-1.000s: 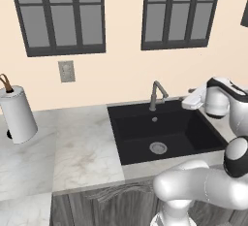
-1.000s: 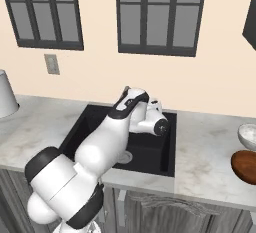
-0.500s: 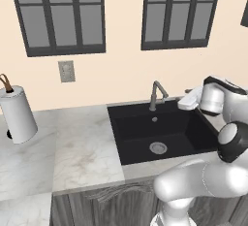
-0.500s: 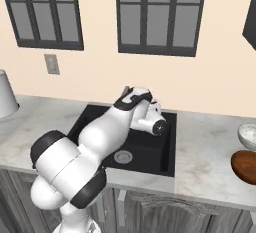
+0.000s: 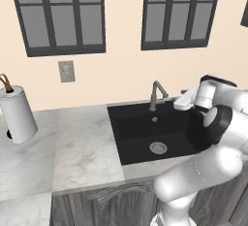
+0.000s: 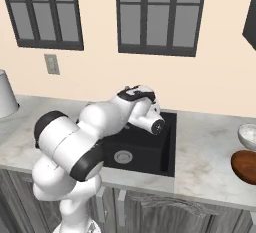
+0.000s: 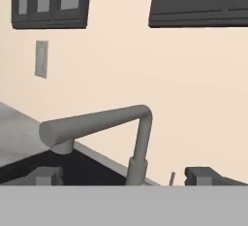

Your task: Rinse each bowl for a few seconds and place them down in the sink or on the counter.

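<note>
Marble bench [image 5: 82,157] with a black sink [image 5: 145,130] below two dark windows.
End effector [image 7: 123,176] released, empty, facing the tap [image 7: 104,125]; brown bowl [image 6: 246,166] sits far right.

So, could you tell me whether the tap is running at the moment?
Off, as far as visible: no water falls from the tap in the hand view, and the sink looks dry.

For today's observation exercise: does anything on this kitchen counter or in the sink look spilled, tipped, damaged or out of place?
Nothing stands out. The sink is dry, with no water at the tap. The paper towel roll stands upright on the counter. The reddish-brown bowl and a pale bowl sit upright right of the sink.
</note>
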{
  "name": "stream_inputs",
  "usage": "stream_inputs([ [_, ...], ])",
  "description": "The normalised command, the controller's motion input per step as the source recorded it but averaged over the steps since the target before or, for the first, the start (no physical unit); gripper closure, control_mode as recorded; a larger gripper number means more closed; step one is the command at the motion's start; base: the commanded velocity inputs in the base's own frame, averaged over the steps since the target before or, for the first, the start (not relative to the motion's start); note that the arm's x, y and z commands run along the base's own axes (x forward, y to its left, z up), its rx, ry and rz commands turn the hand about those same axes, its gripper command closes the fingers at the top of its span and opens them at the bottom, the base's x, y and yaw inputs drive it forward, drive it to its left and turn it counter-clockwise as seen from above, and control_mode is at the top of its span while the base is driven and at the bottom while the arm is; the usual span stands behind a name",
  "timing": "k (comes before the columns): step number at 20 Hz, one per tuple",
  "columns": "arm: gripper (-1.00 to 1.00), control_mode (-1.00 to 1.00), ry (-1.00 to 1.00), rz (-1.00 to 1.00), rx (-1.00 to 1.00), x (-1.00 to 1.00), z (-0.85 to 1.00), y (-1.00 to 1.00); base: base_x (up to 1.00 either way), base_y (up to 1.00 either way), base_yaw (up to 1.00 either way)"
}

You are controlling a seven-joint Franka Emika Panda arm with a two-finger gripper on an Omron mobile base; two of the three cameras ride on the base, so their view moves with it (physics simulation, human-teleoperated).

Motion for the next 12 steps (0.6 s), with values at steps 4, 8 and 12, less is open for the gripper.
stream_inputs([
  [4,-1.00,-1.00,-0.03,0.03,0.00,0.21,-0.19,0.00,0.00,0.00,0.00],
  [8,-1.00,-1.00,-0.02,0.03,0.00,0.26,-0.14,0.00,0.00,0.00,0.00],
  [12,-1.00,-1.00,-0.01,0.02,0.00,0.29,-0.12,0.00,0.00,0.00,0.00],
])
